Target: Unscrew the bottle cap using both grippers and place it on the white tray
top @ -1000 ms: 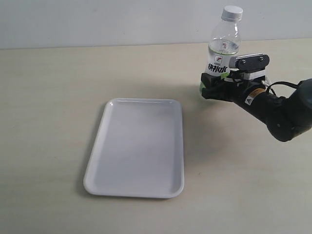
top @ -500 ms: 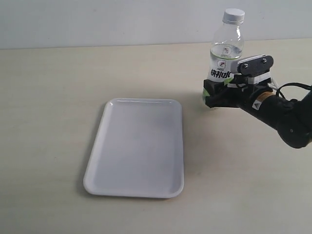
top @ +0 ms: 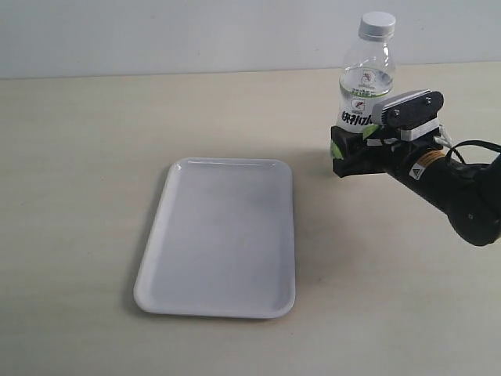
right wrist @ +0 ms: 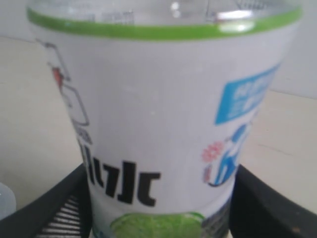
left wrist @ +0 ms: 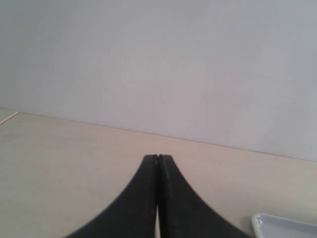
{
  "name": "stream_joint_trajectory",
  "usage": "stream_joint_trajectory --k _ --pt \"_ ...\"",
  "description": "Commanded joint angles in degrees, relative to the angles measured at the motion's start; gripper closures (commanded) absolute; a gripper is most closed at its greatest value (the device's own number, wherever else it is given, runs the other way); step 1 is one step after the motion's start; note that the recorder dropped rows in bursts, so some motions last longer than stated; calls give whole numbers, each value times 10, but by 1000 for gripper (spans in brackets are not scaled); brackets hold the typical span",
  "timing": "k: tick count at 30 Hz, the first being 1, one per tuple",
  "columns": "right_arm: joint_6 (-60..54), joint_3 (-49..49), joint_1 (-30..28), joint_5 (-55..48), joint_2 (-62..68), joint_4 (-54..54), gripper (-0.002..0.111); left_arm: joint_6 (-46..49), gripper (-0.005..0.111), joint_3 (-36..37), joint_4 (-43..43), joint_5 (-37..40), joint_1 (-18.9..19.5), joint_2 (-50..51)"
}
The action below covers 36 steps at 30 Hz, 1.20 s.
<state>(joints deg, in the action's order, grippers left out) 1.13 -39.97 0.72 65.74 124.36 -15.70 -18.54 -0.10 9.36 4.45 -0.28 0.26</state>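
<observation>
Upright bottle [top: 365, 74], cap [top: 376, 23] on, held in right pincer [top: 350, 149], right of tray [top: 219, 235], not touching; left pincer [left wrist: 157, 198] closed high above table.

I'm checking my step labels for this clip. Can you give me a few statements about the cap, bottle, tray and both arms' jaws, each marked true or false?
1. The bottle cap sits on the neck of the bottle. True.
2. The bottle lies inside the white tray. False: it stands upright, off the tray, to the tray's right in the exterior view.
3. The right gripper has its jaws closed on the lower part of the bottle. True.
4. The left gripper has its jaws wide open around the cap. False: its jaws are shut together with nothing between them, and no cap shows in its view.
</observation>
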Motion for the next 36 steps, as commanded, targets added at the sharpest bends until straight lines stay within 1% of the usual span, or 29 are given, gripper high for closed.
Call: stream_joint_trajectory --k 1,8,10,11,13,15,18,22,24,25,27,29,31,34,36 --pt "-15 -5 0 31 -5 5 108 0 107 1 3 -1 2 -3" --pt "-11 -11 0 20 -5 1 108 0 107 1 3 -1 2 -3" --pt "-11 -11 0 20 -5 2 108 -1 107 1 3 -37 2 -3" --pt "-11 -11 0 20 -5 2 108 -19 107 1 -1 -53 2 -3" --pt "-11 -11 0 14 -5 3 108 -91 107 1 -2 -68 2 -3" --pt "-11 -11 0 14 -5 3 108 -96 107 1 5 -83 2 -3" --pt "-11 -11 0 16 -5 3 108 -96 107 1 2 -77 2 -3" --pt "-11 -17 0 7 -5 3 108 -135 107 1 2 -146 2 -3" --pt "-11 -20 0 -1 -5 3 108 -211 107 1 7 -179 2 -3" --pt "-11 -21 0 -6 -5 0 108 -233 107 1 16 -197 2 -3" --pt "-11 -23 0 -8 -5 -4 108 -254 107 1 58 -268 2 3" --pt "-11 -23 0 -7 -5 -4 108 -259 107 1 62 -308 2 42" --pt "-11 -25 0 -7 -5 -4 108 -261 107 -21 87 -302 2 94" --pt "-11 -25 0 -7 -5 -5 108 -264 107 -78 130 -301 2 191" --pt "-11 -26 0 -9 -5 -9 108 -265 107 -131 178 -282 2 266"
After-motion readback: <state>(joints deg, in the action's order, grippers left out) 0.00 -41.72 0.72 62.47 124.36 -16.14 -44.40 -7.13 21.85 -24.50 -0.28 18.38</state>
